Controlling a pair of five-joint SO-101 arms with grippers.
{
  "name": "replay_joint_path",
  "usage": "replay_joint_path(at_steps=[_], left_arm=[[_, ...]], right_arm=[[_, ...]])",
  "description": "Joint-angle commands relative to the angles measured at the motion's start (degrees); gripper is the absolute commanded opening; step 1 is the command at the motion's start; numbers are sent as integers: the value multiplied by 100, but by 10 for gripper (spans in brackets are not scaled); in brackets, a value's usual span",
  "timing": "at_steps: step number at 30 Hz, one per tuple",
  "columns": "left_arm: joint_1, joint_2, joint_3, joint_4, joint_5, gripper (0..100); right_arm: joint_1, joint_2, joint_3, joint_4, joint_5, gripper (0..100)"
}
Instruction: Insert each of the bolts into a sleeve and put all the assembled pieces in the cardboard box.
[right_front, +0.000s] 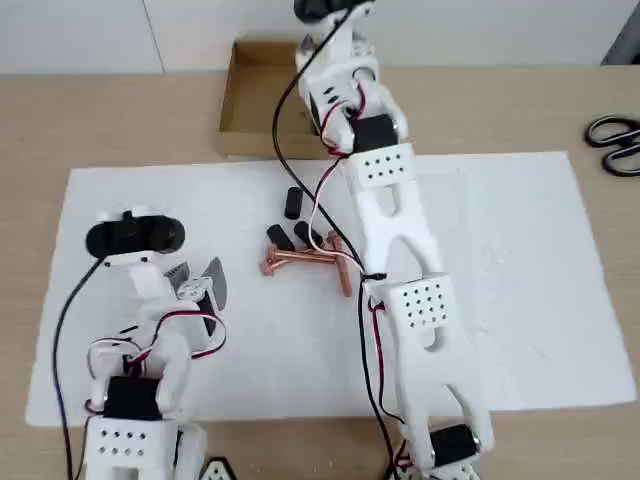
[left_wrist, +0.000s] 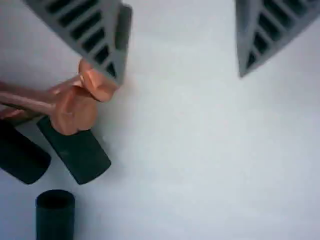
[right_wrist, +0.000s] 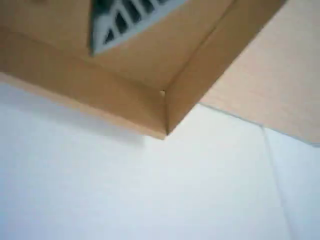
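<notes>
Copper bolts: bunched on the white sheet, touching two black sleeves; judged stiff, light and slick, so pinch across the shank near the head.
Sleeves: short tubes, perhaps rubbery; grip across the barrel.
Left gripper: released, jaws wide, just beside the bolt heads.
Right gripper: over the cardboard box; clenched or not, I cannot tell.

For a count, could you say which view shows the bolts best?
The high view: the bolts lie full-length beside the sleeves. The left wrist view catches their heads; the right wrist view faces the cardboard box.
</notes>
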Motion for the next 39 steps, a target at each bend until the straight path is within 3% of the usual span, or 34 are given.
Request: replay_joint_path(at_steps=[1,14,29,39], left_arm=[[18,-62,-31,9,26,141],[18,-62,-31,9,9,141],[18,-62,-31,9,0,141],[18,-62,-31,9,0,141]], right_arm=[[-13,-198,-905,1156,44,188],[-198,-1499,-888,4901,70,188],[-426,-1930,703,4980,79,187],[-497,-3688,4035,4840,202,187]])
